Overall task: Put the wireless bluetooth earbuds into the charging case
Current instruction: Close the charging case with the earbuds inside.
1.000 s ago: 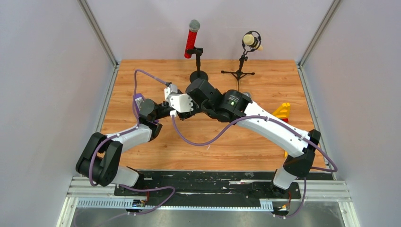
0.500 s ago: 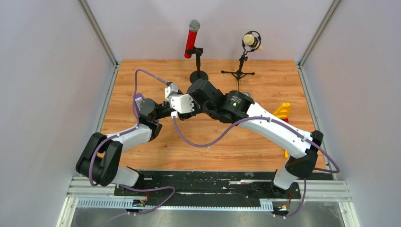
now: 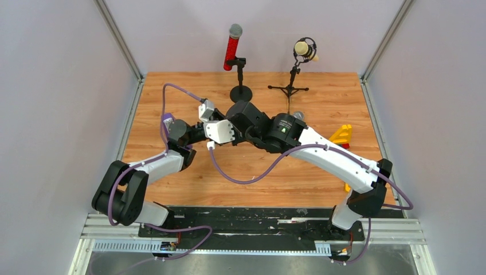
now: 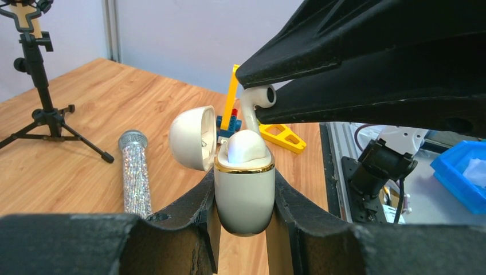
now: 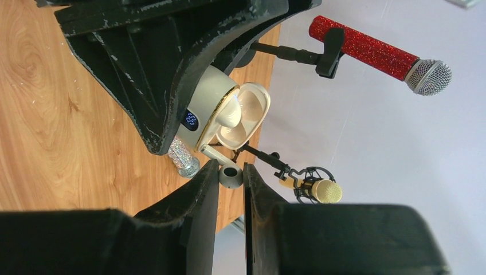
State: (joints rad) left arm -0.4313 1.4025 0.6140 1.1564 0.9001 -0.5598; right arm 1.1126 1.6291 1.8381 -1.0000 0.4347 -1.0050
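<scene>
My left gripper (image 4: 245, 179) is shut on a cream charging case (image 4: 245, 197) with a gold rim and holds it upright above the table. Its lid (image 4: 192, 137) hangs open to the left. One white earbud (image 4: 246, 146) sits in the case. My right gripper (image 5: 231, 169) is shut on a second white earbud (image 5: 230, 175), which hangs stem-down just above the case's open mouth (image 4: 257, 98). The case also shows in the right wrist view (image 5: 203, 106). In the top view both grippers meet mid-table (image 3: 232, 121) and hide the case.
A red glitter microphone (image 3: 232, 46) and a gold microphone on a tripod (image 3: 304, 50) stand at the back. A silver glitter microphone (image 4: 136, 172) lies on the wood. Yellow toy blocks (image 3: 343, 136) sit at the right edge.
My right arm has shifted a little toward the front, bringing its gripper and earbud closer over the case. The left arm has barely moved.
</scene>
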